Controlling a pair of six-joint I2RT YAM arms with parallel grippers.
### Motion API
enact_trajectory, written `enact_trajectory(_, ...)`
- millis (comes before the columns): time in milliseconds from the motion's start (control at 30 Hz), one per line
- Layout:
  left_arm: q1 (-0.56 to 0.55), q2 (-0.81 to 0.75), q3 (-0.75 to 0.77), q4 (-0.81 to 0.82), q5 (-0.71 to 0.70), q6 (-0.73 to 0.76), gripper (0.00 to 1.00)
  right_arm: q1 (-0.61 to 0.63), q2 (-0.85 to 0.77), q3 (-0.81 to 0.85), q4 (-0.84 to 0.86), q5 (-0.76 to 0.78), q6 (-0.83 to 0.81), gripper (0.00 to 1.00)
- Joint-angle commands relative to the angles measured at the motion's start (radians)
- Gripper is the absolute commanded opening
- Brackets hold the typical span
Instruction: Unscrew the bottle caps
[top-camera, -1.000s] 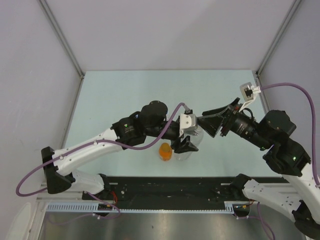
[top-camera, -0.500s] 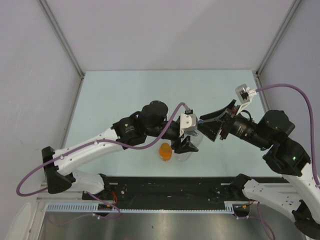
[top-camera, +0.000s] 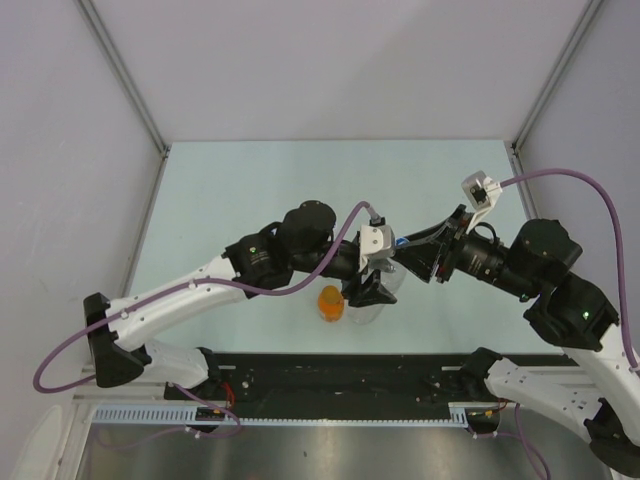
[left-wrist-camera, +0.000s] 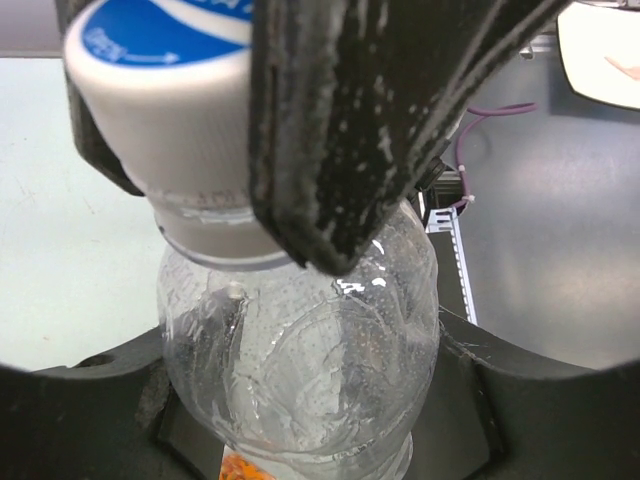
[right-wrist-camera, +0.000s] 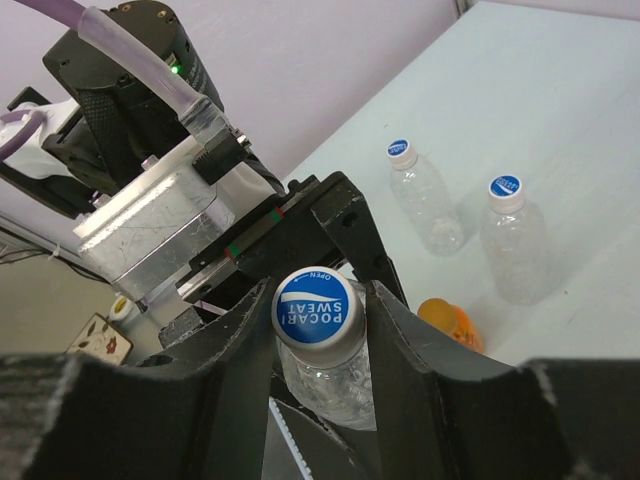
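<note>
My left gripper (top-camera: 372, 290) is shut round the body of a clear bottle (left-wrist-camera: 300, 370) and holds it near the table's front edge. Its blue cap with white lettering (right-wrist-camera: 318, 308) sits between the two fingers of my right gripper (top-camera: 401, 252), which press on both sides of it. In the left wrist view the cap (left-wrist-camera: 160, 90) is partly hidden by a black right finger (left-wrist-camera: 350, 130). The orange bottle (top-camera: 331, 302) with its orange cap stands just left of the held bottle. Two more clear bottles (right-wrist-camera: 425, 205) (right-wrist-camera: 515, 245) with blue caps stand beyond in the right wrist view.
The black rail with cable tracks (top-camera: 330, 375) runs along the table's front edge, right below the held bottle. The enclosure's grey walls (top-camera: 70, 150) stand close on the left, the right and behind.
My right wrist has rolled: its camera mount has swung left and the gripper has closed on the cap. The left arm and the bottle have stayed put.
</note>
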Motion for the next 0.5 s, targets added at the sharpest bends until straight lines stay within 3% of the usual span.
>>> enact_trajectory(0, 0.005, -0.037, -0.001, 0.075, -0.004, -0.014, 0.09, 0.003, -0.007, 0.014, -0.012, 0.028, 0.0, 0.27)
enact_trajectory(133, 0.005, -0.066, -0.036, 0.13, -0.031, -0.033, 0.11, 0.003, -0.016, 0.013, -0.014, 0.046, 0.01, 0.06)
enact_trajectory(200, 0.008, -0.083, -0.06, 0.15, -0.039, -0.046, 0.13, 0.005, -0.022, 0.01, -0.006, 0.051, 0.018, 0.01)
enact_trajectory(467, 0.014, -0.12, -0.113, 0.22, -0.05, -0.075, 0.2, 0.003, -0.053, -0.01, 0.009, 0.069, 0.038, 0.0)
